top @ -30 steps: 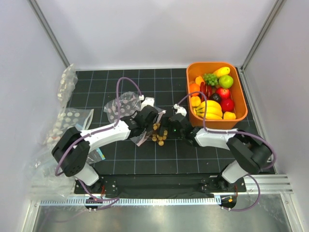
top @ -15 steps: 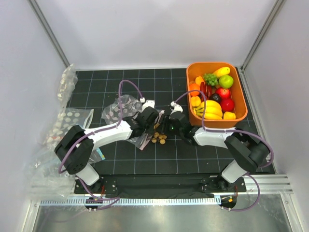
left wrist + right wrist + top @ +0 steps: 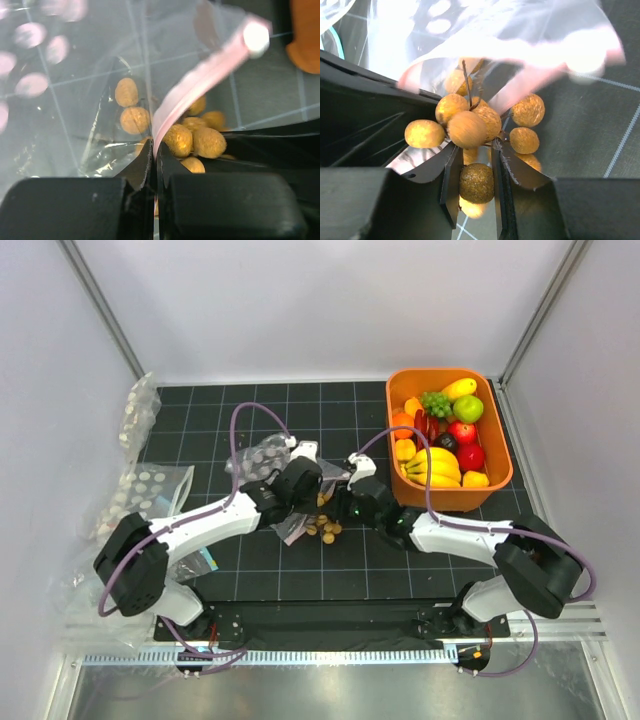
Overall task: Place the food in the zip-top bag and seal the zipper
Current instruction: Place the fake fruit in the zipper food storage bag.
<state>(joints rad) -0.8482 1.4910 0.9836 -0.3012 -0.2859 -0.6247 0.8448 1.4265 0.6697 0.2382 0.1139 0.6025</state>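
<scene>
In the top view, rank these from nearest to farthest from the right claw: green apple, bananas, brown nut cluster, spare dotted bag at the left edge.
1. brown nut cluster, at the right claw tips, mid-table.
2. bananas, near side of the orange tub.
3. green apple, tub's far corner.
4. spare dotted bag, far left.

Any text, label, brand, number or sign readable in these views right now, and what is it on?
None readable in any view. The zip-top bag carries only pale dots, its zipper is plain pink, the orange tub and brown nut cluster bear no marks, and the spare bags at the left show only dots.
</scene>
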